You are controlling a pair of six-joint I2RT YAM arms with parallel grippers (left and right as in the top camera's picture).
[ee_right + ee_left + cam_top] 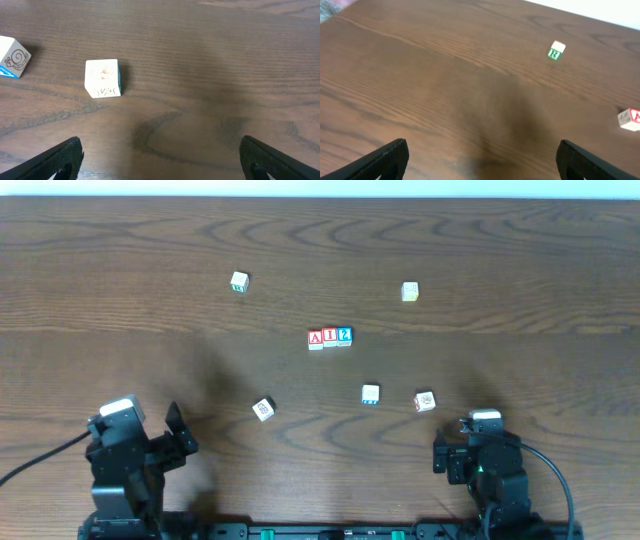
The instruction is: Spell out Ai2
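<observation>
We saw the left tool (482, 161) well above the table (420, 75), its two fingers spread wide with nothing between them. The right tool (160, 157) was likewise wide and empty. Near the right tool lay a white block with an orange drawing (102, 77), and beside that a snail block (12, 60). At the table's middle, well apart from both tools, the A block (316, 339), I block (330, 338) and 2 block (344, 336) sat touching in a row. A green-lettered block (556, 51) lay farther off.
</observation>
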